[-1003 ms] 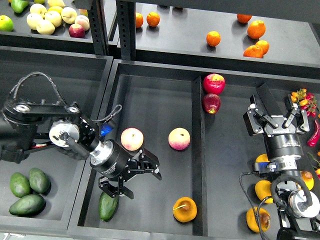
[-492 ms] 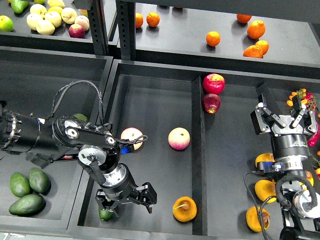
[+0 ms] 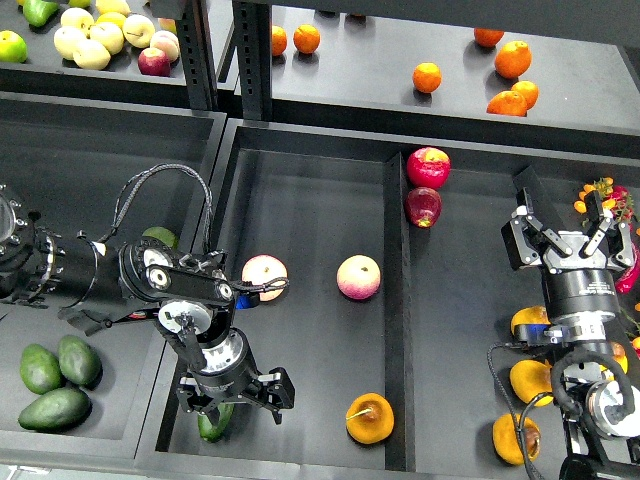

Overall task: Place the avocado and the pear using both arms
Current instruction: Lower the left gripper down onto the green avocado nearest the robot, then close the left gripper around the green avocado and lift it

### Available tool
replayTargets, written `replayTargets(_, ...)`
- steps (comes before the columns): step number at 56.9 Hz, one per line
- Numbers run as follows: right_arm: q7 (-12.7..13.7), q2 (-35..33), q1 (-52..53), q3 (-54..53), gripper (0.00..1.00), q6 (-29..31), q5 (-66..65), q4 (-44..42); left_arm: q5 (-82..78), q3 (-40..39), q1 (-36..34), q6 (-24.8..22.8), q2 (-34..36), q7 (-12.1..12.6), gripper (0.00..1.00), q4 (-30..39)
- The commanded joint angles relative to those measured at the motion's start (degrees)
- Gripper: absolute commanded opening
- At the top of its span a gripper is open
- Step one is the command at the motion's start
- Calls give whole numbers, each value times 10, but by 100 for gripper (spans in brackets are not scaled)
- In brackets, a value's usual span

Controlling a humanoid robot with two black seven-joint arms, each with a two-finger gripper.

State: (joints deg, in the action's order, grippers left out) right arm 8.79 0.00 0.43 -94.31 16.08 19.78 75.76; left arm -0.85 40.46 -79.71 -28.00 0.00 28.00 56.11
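Head view shows the left claw (image 3: 234,392) low over the front left corner of the middle tray (image 3: 300,200), its two fingers spread wide and pointing down, one over the avocado (image 3: 212,421) and the other off to its right. Only the lower end of that dark green fruit peeks out beneath the wrist, so I cannot tell whether the fingers touch it; nothing is gripped yet, as far as shows. The pear (image 3: 369,418) sits in the same tray near the front right, golden, stem pointing left, well apart from both claws. Two pink-yellow apples (image 3: 264,277) lie further back in that tray.

The right claw (image 3: 570,240) hangs over the right-hand tray, fingers open in a wide V, holding nothing.

The avocado looks smooth and egg-shaped, so it would likely slip if pinched near a tapering end; closing across its thickest middle seems the safer hold, with moderate force since ripe flesh bruises. The pear looks plump and firm enough but round, liable to roll when nudged; gripping across its widest belly, clear of the thin stem, should serve best.
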Motion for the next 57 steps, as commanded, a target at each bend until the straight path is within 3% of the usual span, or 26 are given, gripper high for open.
replayTargets(1,0,0,0,0,100,1,0,0,0,12,2,0,0,0,99,-6)
replayTargets(57,0,0,-1,-1,100,7,2,0,-3,22,65,0,0,0,99,-93)
